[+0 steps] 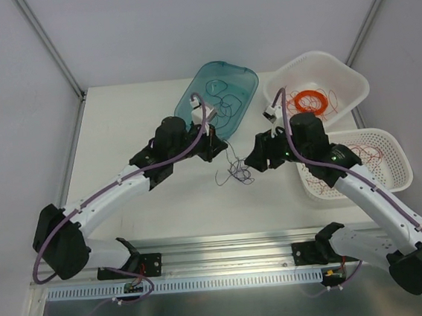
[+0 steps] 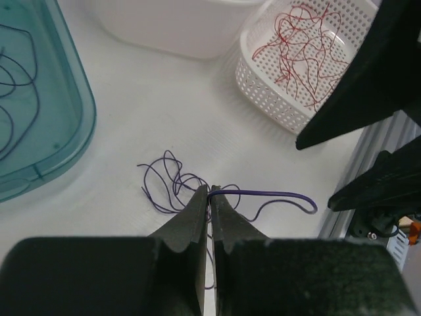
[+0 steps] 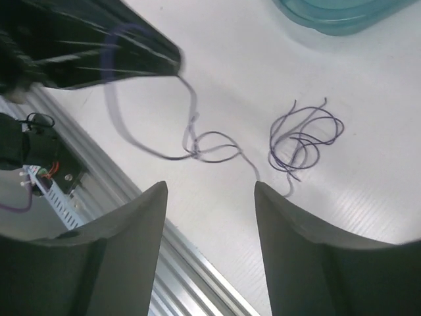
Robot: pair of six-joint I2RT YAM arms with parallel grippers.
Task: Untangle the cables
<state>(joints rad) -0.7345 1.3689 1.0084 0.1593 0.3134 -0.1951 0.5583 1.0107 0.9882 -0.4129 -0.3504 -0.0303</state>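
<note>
The cables on the table are a small tangle of thin dark purple wires (image 1: pixel 235 174), lying between the two grippers. My left gripper (image 2: pixel 210 191) is shut on one strand of it: loose loops (image 2: pixel 168 184) lie to the left of the tips, and a bent end (image 2: pixel 299 197) runs out to the right. Seen from above, the left gripper (image 1: pixel 224 151) is at the tangle's upper left. My right gripper (image 3: pixel 210 187) stands open above the table with nothing between its fingers. The purple wires (image 3: pixel 306 135) lie beyond its tips, and a strand rises to the left gripper (image 3: pixel 174 66).
A teal tray (image 1: pixel 242 73) with dark wires stands at the back. A white tub (image 1: pixel 349 77) with a neat orange coil (image 1: pixel 309 101) is back right. A white mesh basket (image 1: pixel 398 159) holding red wires (image 2: pixel 302 52) is right. An aluminium rail (image 1: pixel 227 246) runs along the near edge.
</note>
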